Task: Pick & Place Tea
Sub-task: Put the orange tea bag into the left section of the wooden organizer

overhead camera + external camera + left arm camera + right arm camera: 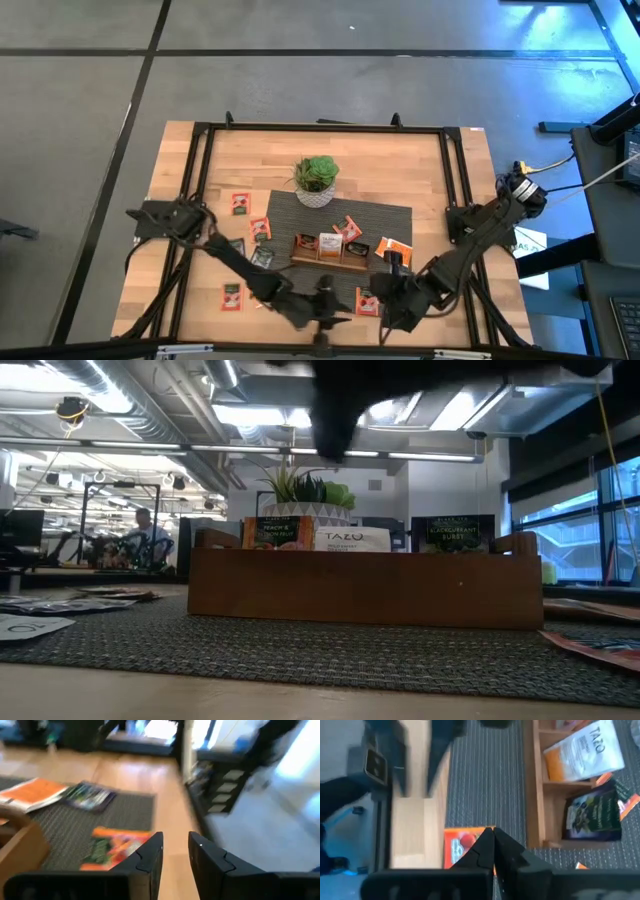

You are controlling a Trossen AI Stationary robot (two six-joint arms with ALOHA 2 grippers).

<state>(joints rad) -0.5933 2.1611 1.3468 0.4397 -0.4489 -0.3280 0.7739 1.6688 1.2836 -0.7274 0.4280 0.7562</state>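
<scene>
Small square tea sachets lie flat around a wooden tray point(328, 252) on a grey mat point(400, 215). Several more stand in the tray's compartments point(582, 750). My right gripper point(493, 840) is shut, with its tips over an orange-red sachet point(462, 847) at the mat's near edge, also seen from above point(367, 300). My left gripper point(175, 852) is open and holds nothing. It hovers near the table's near edge point(330, 300), just left of the right gripper, beside another view of that orange-red sachet point(117, 847). My right gripper's shut fingertips point(487, 837) come from above at the orange-red sachet's edge point(480, 832). The sachet lies flat, partly on the mat and partly on the bare wood. The fingers cover the spot, but they are well above the sachet and do not touch it.
A plant pot point(316, 182) stands at the mat's far edge. Loose sachets lie left of the tray point(240, 203) point(262, 257) point(232, 295) and right of it point(393, 248). A black frame point(320, 127) runs around the table. A person sits far off in the room point(145, 535).
</scene>
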